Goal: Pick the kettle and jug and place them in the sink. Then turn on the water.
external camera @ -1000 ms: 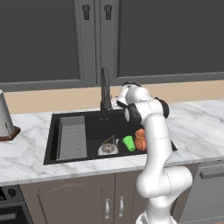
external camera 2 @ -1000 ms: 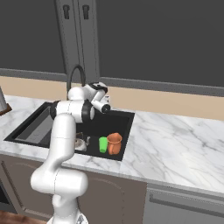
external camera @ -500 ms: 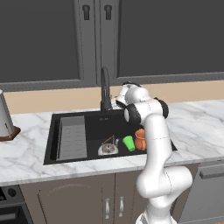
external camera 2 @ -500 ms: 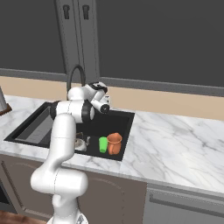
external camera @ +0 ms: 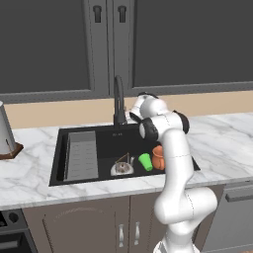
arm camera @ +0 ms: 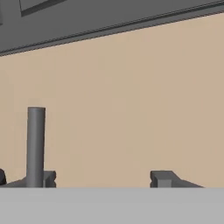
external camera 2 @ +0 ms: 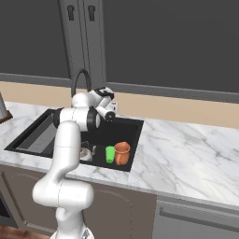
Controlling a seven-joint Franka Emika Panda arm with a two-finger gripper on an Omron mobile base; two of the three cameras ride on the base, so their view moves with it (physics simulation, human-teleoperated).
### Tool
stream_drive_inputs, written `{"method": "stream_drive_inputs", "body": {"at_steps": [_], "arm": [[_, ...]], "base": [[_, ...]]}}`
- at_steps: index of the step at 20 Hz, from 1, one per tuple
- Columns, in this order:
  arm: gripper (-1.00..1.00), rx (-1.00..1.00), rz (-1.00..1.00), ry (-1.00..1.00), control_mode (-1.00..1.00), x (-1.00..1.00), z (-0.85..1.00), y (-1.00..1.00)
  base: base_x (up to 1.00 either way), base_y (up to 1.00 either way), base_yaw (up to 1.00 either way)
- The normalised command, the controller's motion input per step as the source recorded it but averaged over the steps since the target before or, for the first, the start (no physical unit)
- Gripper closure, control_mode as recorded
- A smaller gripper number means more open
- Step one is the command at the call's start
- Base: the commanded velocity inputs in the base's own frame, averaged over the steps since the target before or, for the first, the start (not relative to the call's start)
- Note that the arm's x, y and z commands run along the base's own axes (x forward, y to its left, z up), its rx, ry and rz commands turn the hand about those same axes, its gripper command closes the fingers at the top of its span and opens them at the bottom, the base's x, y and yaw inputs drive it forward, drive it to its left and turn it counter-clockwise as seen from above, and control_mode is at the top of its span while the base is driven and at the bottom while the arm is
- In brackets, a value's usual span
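End effector (arm camera: 103,178) fingers slightly narrowed, still apart, faucet (arm camera: 36,146) beside one finger

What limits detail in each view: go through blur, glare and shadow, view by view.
Left base view: soft, low resolution, the kettle a blurry grey blob in the dark sink. Right base view: flat even light, no glare on the marble, the jug sharp enough. Hand view: plain beige wall, a blocky faucet, no shadows.
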Motion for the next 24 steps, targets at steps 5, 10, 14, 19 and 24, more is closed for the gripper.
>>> {"method": "stream_drive_inputs", "body": {"at_steps": [5,10,14,19,24], "arm": [[-1.00,0.00,-0.05,0.00,-1.00,0.17,-0.14,-0.12],[-1.00,0.00,-0.07,0.01,-1.00,0.09,-0.16,-0.32],[-1.00,0.01,-0.05,0.00,-1.00,0.00,-0.14,-0.47],[-1.00,0.00,-0.04,0.00,-1.00,0.00,-0.10,-0.46],[-1.00,0.01,-0.05,0.03,-1.00,0.00,-0.16,-0.50]], "base": [[0.00,0.00,0.00],[0.00,0.00,0.00],[0.00,0.00,0.00],[0.00,0.00,0.00],[0.00,0.00,0.00]]}}
